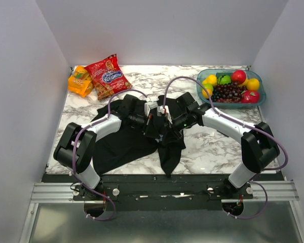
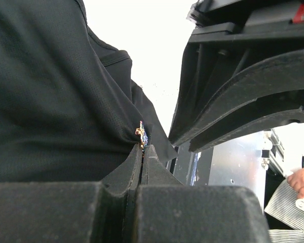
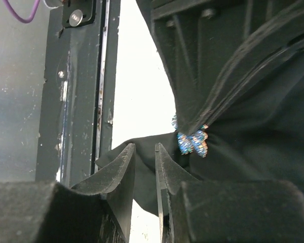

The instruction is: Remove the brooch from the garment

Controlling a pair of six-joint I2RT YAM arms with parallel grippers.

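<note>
The garment (image 1: 124, 144), a black T-shirt, lies bunched on the marble table, and part of it is lifted at the centre where both grippers meet. My left gripper (image 2: 142, 148) is shut on a pinch of cloth (image 2: 66, 111). The brooch (image 2: 141, 134) glints at its very tips. In the right wrist view the brooch (image 3: 192, 142) sparkles blue and gold under the left fingers (image 3: 228, 86). My right gripper (image 3: 144, 147) stands just left of it, narrowly open, with only cloth (image 3: 253, 152) behind the gap. From above, the brooch is a small glint by the grippers (image 1: 162, 119).
A teal bowl (image 1: 261, 96) of fruit stands at the back right. A red snack bag (image 1: 107, 76) and an orange packet (image 1: 80, 81) lie at the back left. The black base rail (image 1: 167, 182) runs along the near table edge.
</note>
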